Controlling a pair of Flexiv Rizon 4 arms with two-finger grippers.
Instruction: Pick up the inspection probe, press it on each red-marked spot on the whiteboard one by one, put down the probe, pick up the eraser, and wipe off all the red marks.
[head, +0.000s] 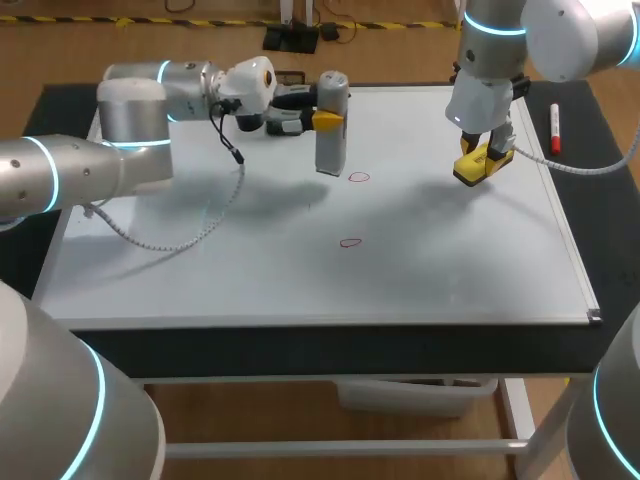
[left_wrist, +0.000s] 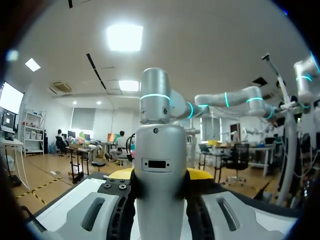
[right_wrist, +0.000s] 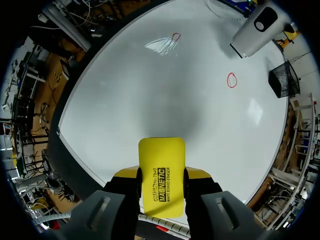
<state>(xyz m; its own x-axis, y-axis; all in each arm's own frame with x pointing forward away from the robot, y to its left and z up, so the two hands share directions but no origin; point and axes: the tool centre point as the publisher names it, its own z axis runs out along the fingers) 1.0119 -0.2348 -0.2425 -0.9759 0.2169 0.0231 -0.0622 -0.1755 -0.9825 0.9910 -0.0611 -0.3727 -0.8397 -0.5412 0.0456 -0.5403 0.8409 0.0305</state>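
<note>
Found the near mark (head: 349, 242) on the whiteboard (head: 200, 280), then the far mark (head: 358, 177) just beside the foot of the probe (head: 331, 145). Saw the right gripper (head: 484, 158) with fingers clamped on the eraser (right_wrist: 161, 165) at the whiteboard's right part. Farther back, saw the left gripper (head: 326, 120) clamped on the upright probe. Noted a marker (head: 554, 128) past the right edge.

The probe (left_wrist: 160, 150) hides most of the left end effector's (left_wrist: 160, 174) tips
</note>
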